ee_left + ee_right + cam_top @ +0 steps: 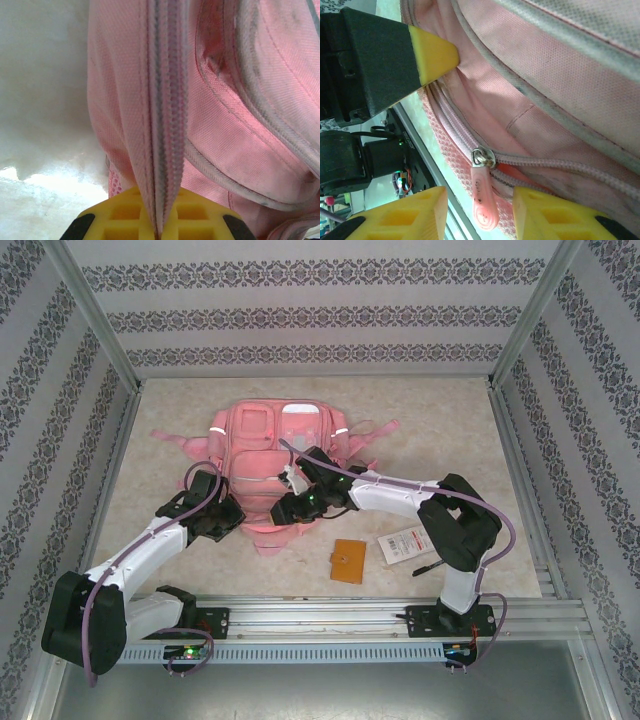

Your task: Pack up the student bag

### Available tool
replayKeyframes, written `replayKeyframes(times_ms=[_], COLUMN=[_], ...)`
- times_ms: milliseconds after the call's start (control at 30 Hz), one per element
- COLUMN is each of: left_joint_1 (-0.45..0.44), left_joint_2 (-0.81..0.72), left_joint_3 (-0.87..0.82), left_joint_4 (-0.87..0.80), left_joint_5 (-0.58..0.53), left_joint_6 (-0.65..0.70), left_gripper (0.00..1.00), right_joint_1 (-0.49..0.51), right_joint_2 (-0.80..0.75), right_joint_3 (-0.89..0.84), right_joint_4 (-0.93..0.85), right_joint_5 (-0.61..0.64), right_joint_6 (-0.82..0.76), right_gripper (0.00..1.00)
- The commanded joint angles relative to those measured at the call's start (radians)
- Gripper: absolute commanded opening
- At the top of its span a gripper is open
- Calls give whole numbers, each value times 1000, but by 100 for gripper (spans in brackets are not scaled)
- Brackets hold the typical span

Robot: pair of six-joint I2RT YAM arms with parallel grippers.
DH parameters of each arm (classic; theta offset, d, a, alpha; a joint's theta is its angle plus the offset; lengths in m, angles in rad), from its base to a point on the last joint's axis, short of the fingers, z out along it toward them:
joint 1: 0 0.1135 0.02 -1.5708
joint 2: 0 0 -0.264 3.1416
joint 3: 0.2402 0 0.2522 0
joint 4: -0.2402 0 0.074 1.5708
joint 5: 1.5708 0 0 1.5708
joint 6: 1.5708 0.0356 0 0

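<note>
Left fingers (125, 215) pinch the student bag's (262, 455) zip seam; right fingers (410, 215) gape, both cropped.

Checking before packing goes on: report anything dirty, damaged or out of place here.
Nothing looks torn or spilled. The student bag is grubby: grey smudges along its piping. A brown notebook and a white packet lie outside it on the table.
</note>
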Motion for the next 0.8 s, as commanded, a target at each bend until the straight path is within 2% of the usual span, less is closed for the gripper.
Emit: replayKeyframes(times_ms=[0,133,333,600,767], left_joint_1=[-14,-13,-14,-14,-13], left_joint_2=[-13,-13,-14,-15,-14], left_joint_3=[-5,-7,-15,-13,-7], left_joint_4=[40,43,45,46,40], left_joint_5=[13,16,11,9,9], left_joint_6=[27,22,21,21,22], left_gripper=[0,0,0,0,0], right_joint_1=[27,47,76,114,155], right_joint_2=[8,31,45,44,58], right_joint_3=[-9,14,37,44,96], right_joint_4=[-19,-22,-99,-160,-278], right_joint_5=[31,36,127,214,325], right_joint_6=[14,30,-4,-21,-82], right_gripper=[38,36,38,28,26])
